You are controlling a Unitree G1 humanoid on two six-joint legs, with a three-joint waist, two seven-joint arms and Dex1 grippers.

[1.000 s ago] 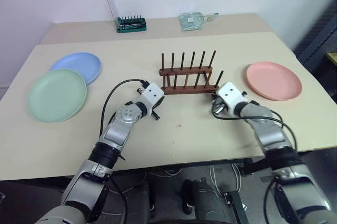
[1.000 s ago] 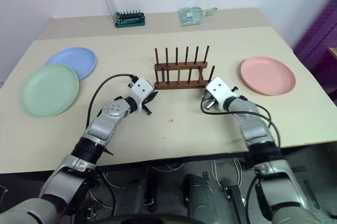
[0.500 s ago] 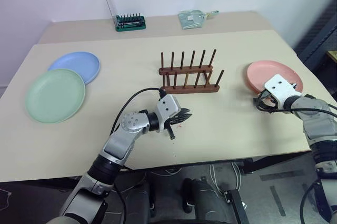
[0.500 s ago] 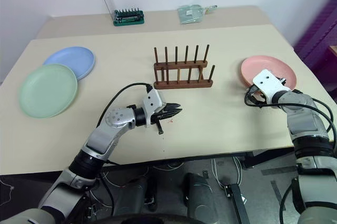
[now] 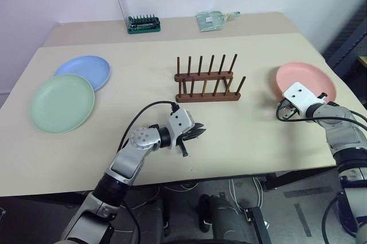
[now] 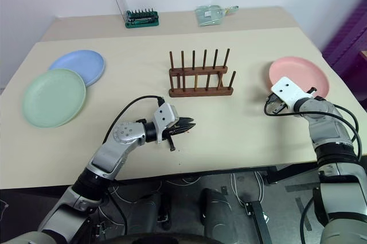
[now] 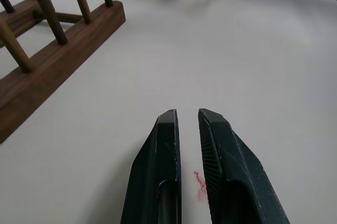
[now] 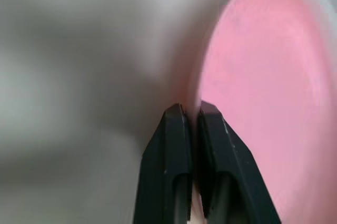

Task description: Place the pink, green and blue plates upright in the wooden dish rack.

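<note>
The pink plate (image 5: 314, 79) lies flat at the table's right side. My right gripper (image 8: 190, 109) is shut on its near-left rim (image 8: 196, 95), one finger on each side of the edge. The green plate (image 5: 62, 103) and the blue plate (image 5: 86, 70) lie at the far left, the blue one tucked partly under the green. The wooden dish rack (image 5: 207, 86) stands empty mid-table. My left gripper (image 7: 188, 116) hovers low over bare table in front of the rack, its fingers nearly together with nothing between them.
A green-based bit case (image 5: 143, 24) with a raised clear lid and a clear packet (image 5: 213, 20) sit at the table's back. A small red mark (image 7: 200, 182) is on the tabletop under my left gripper. The table's right edge runs close beside the pink plate.
My right gripper moved from the rack's right end to the pink plate and closed on its rim. My left gripper drew back from the rack's left end toward the table's front.
</note>
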